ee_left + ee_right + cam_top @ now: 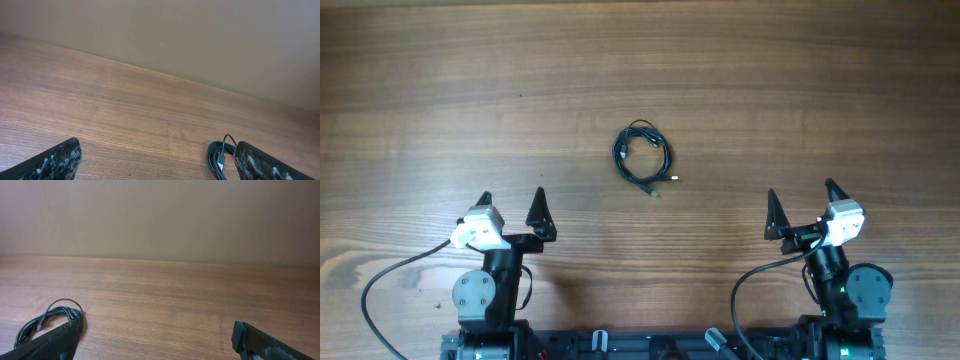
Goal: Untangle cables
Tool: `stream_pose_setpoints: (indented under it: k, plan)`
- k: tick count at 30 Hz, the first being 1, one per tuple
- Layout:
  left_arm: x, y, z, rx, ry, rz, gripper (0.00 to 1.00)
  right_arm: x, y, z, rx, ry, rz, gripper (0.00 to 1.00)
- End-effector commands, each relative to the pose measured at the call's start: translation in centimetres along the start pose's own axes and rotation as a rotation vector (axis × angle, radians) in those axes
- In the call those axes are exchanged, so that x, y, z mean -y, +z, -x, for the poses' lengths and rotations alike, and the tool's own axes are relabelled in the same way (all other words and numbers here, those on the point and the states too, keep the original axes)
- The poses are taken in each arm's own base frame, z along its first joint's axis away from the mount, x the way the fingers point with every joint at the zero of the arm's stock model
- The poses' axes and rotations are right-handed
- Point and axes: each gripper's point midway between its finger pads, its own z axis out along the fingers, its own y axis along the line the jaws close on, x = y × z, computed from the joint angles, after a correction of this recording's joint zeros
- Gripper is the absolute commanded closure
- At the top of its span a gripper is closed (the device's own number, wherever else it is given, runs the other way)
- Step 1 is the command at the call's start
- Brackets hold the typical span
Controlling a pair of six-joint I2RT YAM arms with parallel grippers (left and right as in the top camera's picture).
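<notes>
A small coiled bundle of black cables (642, 155) lies on the wooden table near the middle, with a light plug end sticking out at its lower right. It shows at the bottom right of the left wrist view (220, 159) and at the bottom left of the right wrist view (47, 320). My left gripper (511, 207) is open and empty, near the table's front left, well short of the bundle. My right gripper (803, 202) is open and empty at the front right, also apart from the bundle.
The wooden table (640, 70) stretches wide around the bundle. A plain beige wall (160, 215) stands beyond the far edge. The arm bases and their cables sit at the front edge.
</notes>
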Motion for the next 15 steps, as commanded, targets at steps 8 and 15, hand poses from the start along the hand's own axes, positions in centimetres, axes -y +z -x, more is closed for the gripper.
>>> stream_pose_setpoints:
  k: [8, 15]
  plan:
    - [-0.05, -0.01, -0.16, 0.000, -0.005, 0.002, 0.00, 0.29, -0.04, 0.01, 0.007, 0.004, -0.015, 0.00]
    - [-0.05, -0.01, -0.16, 0.000, -0.005, 0.002, 0.00, 0.29, -0.04, 0.01, 0.007, 0.005, -0.015, 0.00]
